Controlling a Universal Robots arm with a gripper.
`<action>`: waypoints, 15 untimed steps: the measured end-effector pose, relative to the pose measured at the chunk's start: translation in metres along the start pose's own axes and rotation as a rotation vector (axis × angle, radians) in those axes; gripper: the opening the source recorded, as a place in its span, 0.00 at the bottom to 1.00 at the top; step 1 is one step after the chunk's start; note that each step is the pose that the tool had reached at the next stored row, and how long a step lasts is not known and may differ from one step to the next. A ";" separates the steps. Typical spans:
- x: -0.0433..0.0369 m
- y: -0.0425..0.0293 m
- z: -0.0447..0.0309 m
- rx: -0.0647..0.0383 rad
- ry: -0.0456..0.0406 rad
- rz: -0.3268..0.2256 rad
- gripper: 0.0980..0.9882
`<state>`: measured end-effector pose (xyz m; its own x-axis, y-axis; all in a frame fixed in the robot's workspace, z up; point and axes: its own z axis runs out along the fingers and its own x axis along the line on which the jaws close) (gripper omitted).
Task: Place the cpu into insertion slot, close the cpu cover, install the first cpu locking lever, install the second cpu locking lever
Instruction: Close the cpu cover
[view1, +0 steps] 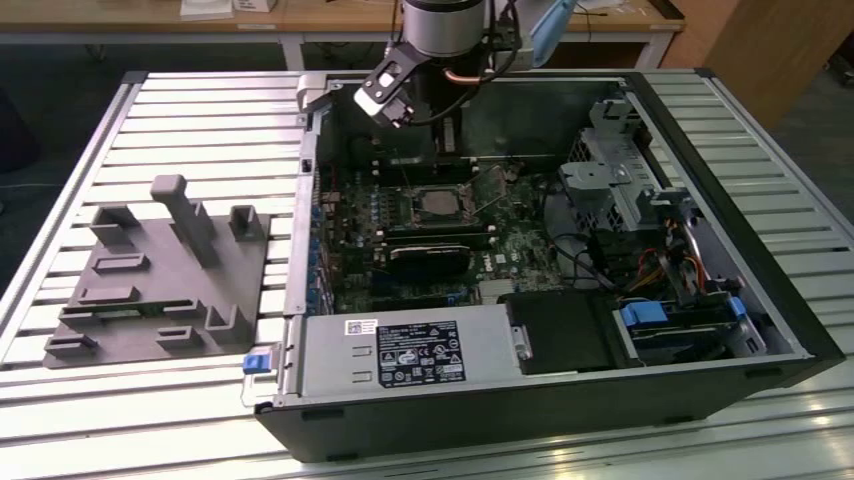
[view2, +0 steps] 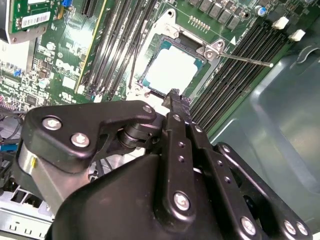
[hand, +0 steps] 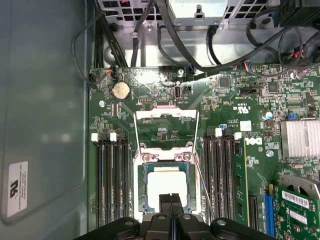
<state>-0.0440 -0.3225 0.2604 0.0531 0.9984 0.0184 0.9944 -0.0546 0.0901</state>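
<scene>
Now your gripper hovers right above the cpu, jaws pressed together, holding nothing. You can see the cpu seated in the insertion slot, with the cpu cover flipped open.

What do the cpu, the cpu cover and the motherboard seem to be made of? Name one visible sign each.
Seemingly, the cpu has a metal lid: pale, silvery, evenly bright. By its look the cpu cover is thin sheet metal: a glinting frame. I judge the motherboard a green lacquered circuit board, probably fibreglass laminate: fine traces, solder points.
</scene>
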 end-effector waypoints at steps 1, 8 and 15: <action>0.0001 0.0011 0.0001 0.000 0.0000 0.000 0.01; 0.0006 0.0110 0.0010 0.000 0.0001 0.000 0.01; 0.0012 0.0224 0.0021 0.000 0.0002 0.000 0.01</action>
<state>-0.0214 -0.3225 0.2604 0.0531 0.9984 0.0186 0.9944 -0.0546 0.0902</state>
